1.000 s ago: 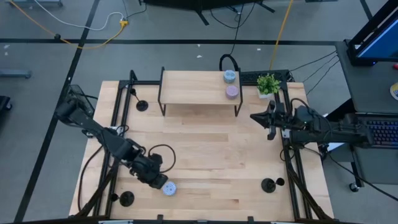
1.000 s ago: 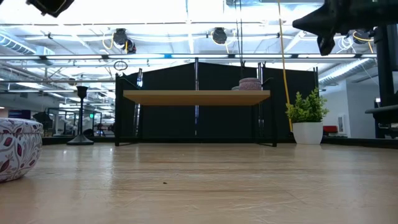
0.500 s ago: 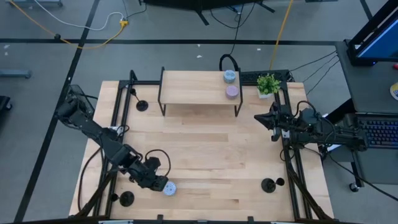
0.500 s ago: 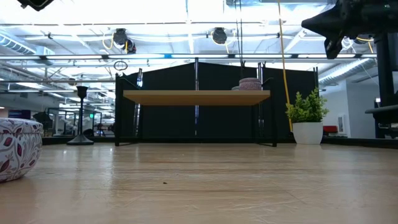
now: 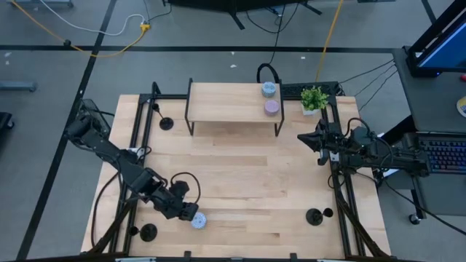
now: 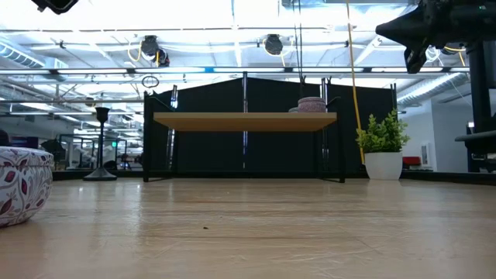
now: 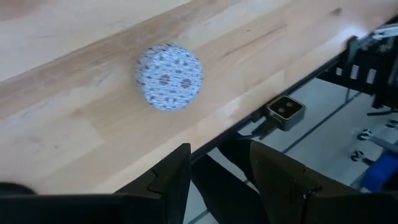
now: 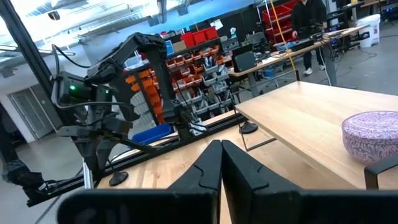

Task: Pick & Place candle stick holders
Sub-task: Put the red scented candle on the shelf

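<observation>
Three black candle stick holders stand on their disc bases on the wooden table: one at the far left [image 5: 166, 124], one at the near left corner [image 5: 148, 233], one at the near right [image 5: 314, 216]. The low view shows the stem of one holder [image 6: 101, 147]. My left gripper [image 5: 190, 214] hangs open, pointing steeply down, just left of a white patterned puck [image 5: 198, 220]; nothing is between its fingers [image 7: 217, 177]. My right gripper [image 5: 309, 138] is shut and held level above the table's right side [image 8: 221, 163].
A low wooden shelf [image 5: 233, 102] stands at the far middle with a blue puck [image 5: 269, 89] and a lavender puck [image 5: 271, 107] on top. A small potted plant [image 5: 314, 98] is at the far right. The white puck [image 7: 169, 77] lies near the table's front edge.
My left gripper has turned a little at the wrist while staying beside the white puck. The puck and the holders have not moved.
</observation>
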Robot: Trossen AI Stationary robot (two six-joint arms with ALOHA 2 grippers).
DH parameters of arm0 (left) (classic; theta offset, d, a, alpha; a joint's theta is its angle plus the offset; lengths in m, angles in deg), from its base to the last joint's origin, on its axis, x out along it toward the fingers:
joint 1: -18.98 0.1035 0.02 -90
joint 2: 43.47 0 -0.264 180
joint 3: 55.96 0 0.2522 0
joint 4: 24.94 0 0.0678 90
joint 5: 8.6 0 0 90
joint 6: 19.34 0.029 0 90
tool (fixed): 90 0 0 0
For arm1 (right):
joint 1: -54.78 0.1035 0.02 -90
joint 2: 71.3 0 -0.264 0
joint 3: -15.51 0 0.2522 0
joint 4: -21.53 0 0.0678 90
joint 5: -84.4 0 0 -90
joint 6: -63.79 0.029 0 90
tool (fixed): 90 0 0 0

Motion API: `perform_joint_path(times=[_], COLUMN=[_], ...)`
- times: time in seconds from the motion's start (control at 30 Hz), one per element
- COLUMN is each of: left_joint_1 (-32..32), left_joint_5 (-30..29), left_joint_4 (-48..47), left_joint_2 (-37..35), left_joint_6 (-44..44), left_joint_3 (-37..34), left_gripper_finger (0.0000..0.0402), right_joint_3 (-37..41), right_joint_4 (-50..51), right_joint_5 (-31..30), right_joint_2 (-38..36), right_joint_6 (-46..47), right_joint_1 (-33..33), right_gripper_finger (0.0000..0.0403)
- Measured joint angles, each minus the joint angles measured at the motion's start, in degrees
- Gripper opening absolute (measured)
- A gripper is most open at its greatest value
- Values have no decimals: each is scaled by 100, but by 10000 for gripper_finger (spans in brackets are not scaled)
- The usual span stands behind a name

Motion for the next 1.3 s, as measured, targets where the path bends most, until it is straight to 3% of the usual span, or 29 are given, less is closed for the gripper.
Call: perform_joint_path(times=[0.17,0.43,0.57,0.9,1.13,1.3], left_joint_1=[-2,64,145,51,-126,-258], left_joint_5=[-1,-3,-161,-455,-446,-308], left_joint_4=[-178,-86,81,506,1048,296], left_joint_2=[0,0,0,14,597,1138], left_joint_6=[-138,-319,-322,-759,-1358,-1828], left_joint_3=[0,0,-2,-2,93,673], left_gripper_finger=[209,348,392,368,371,369], right_joint_3=[0,0,0,0,-2,-2], right_joint_4=[4,17,19,32,291,310], right_joint_5=[-2,-2,-4,-2,-2,0], right_joint_2=[0,0,0,0,3,3], right_joint_6=[-53,-121,-141,-141,-62,-76], right_joint_1=[0,0,0,0,-2,-1], right_gripper_finger=[2,2,2,2,2,2])
